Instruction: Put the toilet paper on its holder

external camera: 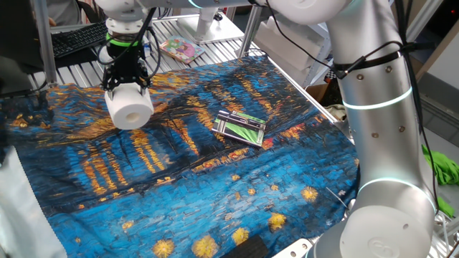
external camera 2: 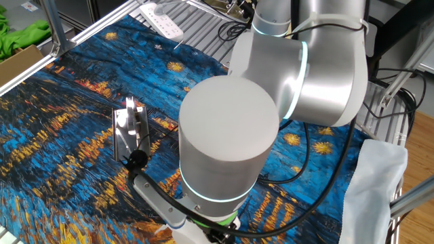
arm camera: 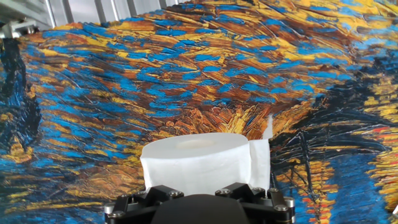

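My gripper (external camera: 128, 87) is shut on the toilet paper (external camera: 130, 106), a plump white roll with a small hollow core, and holds it above the painted cloth at the back left. In the hand view the toilet paper (arm camera: 198, 162) fills the space just ahead of the gripper (arm camera: 198, 190), with a loose paper flap on its right. The holder (external camera: 241, 128), shiny silver metal reflecting green, lies flat on the cloth to the right of the roll, apart from it. The holder (external camera 2: 130, 130) also shows in the other fixed view, left of the arm.
A blue and orange painted cloth (external camera: 179, 179) covers the table. A pink-and-yellow booklet (external camera: 180, 49) lies on the metal rack behind. A white power strip (external camera 2: 161, 20) lies at the far edge. The arm's big body (external camera 2: 271, 102) fills the other fixed view.
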Robot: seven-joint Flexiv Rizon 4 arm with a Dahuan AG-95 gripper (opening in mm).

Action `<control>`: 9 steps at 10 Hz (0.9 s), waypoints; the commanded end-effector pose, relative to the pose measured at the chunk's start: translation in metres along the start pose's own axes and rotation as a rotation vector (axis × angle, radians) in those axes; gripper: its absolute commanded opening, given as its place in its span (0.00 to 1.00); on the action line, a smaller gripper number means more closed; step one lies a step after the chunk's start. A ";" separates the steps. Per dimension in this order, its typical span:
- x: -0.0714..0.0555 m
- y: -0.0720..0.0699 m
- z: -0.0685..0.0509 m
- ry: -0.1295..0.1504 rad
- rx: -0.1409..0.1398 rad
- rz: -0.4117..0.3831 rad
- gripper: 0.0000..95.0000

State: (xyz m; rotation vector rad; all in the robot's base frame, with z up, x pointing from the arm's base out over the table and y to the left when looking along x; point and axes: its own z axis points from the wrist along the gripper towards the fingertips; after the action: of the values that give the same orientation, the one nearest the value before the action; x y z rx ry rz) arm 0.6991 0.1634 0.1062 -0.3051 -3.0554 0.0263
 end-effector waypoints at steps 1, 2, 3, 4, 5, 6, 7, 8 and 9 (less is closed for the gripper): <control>-0.001 0.000 0.000 0.003 -0.002 0.006 0.00; -0.001 0.000 0.000 0.008 -0.005 0.009 0.00; 0.000 0.002 -0.003 0.014 -0.002 0.012 0.00; 0.004 0.003 -0.009 0.017 0.001 0.001 0.00; 0.007 0.002 -0.015 0.016 0.004 -0.010 0.00; 0.012 0.001 -0.021 0.019 0.009 -0.025 0.00; 0.015 0.000 -0.027 0.018 0.014 -0.037 0.00; 0.018 -0.003 -0.032 0.020 0.017 -0.046 0.00; 0.025 -0.012 -0.038 0.021 0.019 -0.068 0.00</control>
State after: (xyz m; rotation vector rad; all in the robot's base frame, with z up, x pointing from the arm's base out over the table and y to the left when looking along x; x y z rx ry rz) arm 0.6757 0.1582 0.1444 -0.2098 -3.0416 0.0479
